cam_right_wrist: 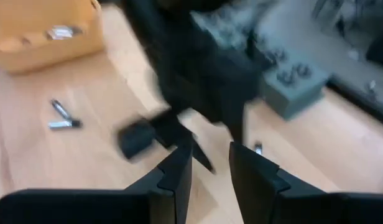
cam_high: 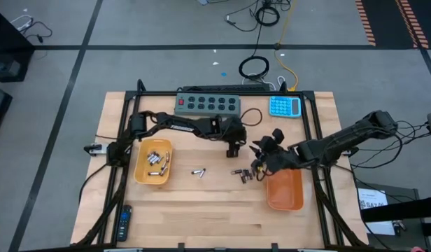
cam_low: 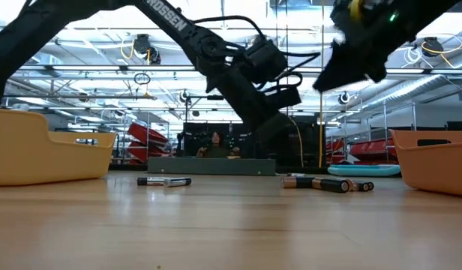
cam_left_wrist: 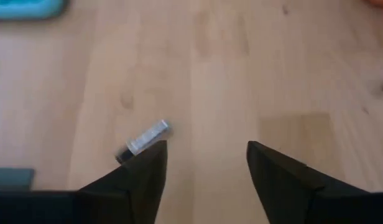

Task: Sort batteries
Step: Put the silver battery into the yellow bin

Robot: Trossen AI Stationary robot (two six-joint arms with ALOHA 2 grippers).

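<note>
My left gripper (cam_high: 233,145) is open above the table's middle, in front of the grey power strip. In its wrist view a silvery battery (cam_left_wrist: 148,137) lies on the wood just beyond one fingertip, untouched. My right gripper (cam_high: 261,159) is open and empty, close to the right of the left one, above the far edge of the orange tray (cam_high: 284,192). Two batteries (cam_high: 198,172) lie at the table's middle and a few more batteries (cam_high: 242,173) lie by the orange tray. The yellow tray (cam_high: 140,171) at the left holds several silvery batteries (cam_high: 157,160).
The grey power strip (cam_high: 208,103) and the blue calculator (cam_high: 285,106) lie along the far edge. A black remote (cam_high: 124,222) lies at the near left. The two grippers stand close together. Bare wood lies along the near edge.
</note>
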